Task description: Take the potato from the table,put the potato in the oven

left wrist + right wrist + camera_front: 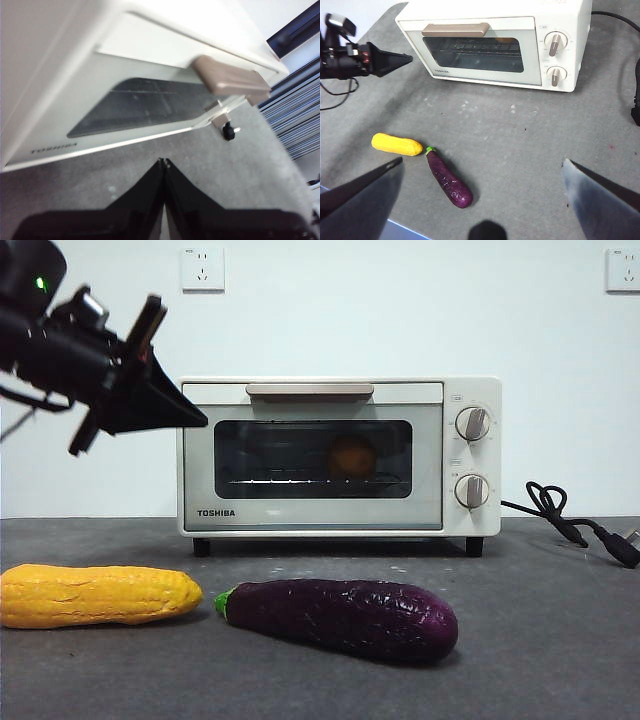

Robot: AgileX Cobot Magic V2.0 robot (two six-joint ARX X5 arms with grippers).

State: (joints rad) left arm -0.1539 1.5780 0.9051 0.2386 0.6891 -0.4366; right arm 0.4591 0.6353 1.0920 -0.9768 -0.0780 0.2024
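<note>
The potato (352,458) shows as a brown lump behind the dark glass of the oven (340,455), resting on the rack inside. The oven door is closed, with its tan bar handle (230,77) along the top edge. My left gripper (198,421) is shut with nothing in it and hovers just off the oven's front left corner, its tip (164,161) aimed at the door (140,102). In the right wrist view the left gripper (409,58) sits beside the oven (495,45). My right gripper (482,160) is open and empty, high above the table (520,135).
A yellow corn cob (95,595) and a purple eggplant (345,617) lie on the table in front of the oven, side by side. The oven's black cord (575,525) trails off to the right. The wall stands behind the oven.
</note>
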